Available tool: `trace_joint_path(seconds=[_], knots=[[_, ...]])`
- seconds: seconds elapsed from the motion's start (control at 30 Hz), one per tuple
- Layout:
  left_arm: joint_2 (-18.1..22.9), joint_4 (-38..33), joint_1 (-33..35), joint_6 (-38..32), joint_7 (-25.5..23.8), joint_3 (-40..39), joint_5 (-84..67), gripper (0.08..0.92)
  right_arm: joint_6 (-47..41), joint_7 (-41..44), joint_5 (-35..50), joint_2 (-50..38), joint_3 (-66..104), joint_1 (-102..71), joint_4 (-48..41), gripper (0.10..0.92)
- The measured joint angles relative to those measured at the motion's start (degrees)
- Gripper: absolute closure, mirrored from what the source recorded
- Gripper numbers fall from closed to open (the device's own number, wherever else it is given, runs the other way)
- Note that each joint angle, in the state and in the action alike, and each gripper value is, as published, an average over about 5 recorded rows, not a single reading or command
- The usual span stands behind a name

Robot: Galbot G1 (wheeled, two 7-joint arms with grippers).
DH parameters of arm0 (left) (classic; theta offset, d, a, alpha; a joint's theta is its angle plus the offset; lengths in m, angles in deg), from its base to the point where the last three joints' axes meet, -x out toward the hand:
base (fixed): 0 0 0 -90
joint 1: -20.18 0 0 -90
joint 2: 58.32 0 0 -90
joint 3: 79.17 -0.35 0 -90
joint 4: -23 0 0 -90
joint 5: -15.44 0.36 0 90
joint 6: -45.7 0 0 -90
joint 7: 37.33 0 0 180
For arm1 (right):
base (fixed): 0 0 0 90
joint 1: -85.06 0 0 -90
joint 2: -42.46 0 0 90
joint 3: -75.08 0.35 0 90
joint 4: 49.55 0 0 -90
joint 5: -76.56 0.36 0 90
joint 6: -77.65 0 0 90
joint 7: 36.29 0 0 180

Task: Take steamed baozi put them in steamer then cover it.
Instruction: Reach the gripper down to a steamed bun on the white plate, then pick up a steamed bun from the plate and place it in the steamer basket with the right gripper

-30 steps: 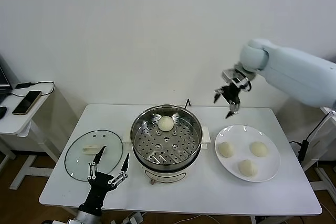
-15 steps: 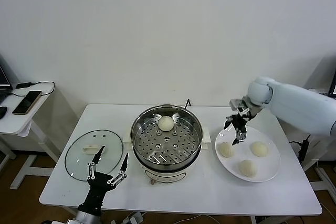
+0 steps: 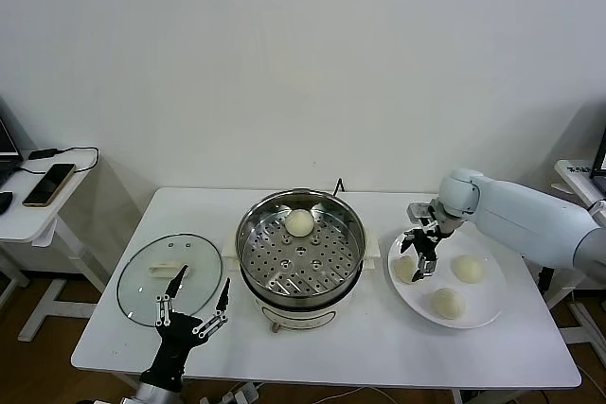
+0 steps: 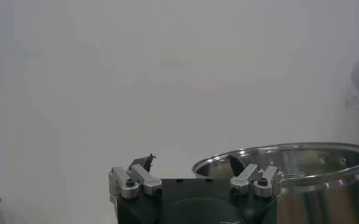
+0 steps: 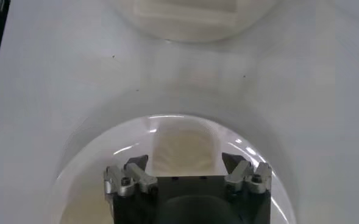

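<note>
Right claw [image 3: 419,254] has dropped to the round white plate [image 3: 483,305], spread wide over a cream-white bun [image 3: 407,270].
Left claw [image 3: 194,307] is idling released by the glass lid [image 3: 151,286]; one bun [image 3: 299,222] is sitting in the steel steamer [image 3: 248,234].

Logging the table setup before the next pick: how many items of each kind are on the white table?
Steamed baozi: 4, one in the steamer, three on the plate
Steamer: 1
Glass cover: 1
White plate: 1
Total: 7
</note>
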Motion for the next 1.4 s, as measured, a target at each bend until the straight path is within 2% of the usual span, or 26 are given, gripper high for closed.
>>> trace_joint_path(seconds=[0.1, 0.43, 0.83, 1.13, 1.4], knots=[[0.01, 0.01, -0.02, -0.05, 0.06, 0.07, 0.0, 0.177, -0.05, -0.18, -0.32, 0.01, 0.18, -0.44, -0.19, 0.215], [0.06, 0.26, -0.22, -0.25, 0.17, 0.16, 0.0, 0.177, -0.13, -0.53, -1.81, -0.42, 1.45, -1.67, -0.26, 0.35], [-0.01, -0.45, -0.47, 0.1, 0.21, 0.14, 0.0, 0.177, 0.19, 3.16, -2.5, -1.44, 1.73, 4.13, 2.5, 0.375], [-0.24, -0.75, -1.04, 0.17, 0.45, -0.29, 0.42, 0.177, -1.09, 9.27, 3.46, 2.04, -4.21, 19.29, 6.93, 0.375], [-0.55, -1.08, -1.24, 0.04, 0.67, -0.76, 0.74, 0.177, -4.58, 9.56, 12.35, 8.33, -9.92, 29.87, 13.21, 0.38]])
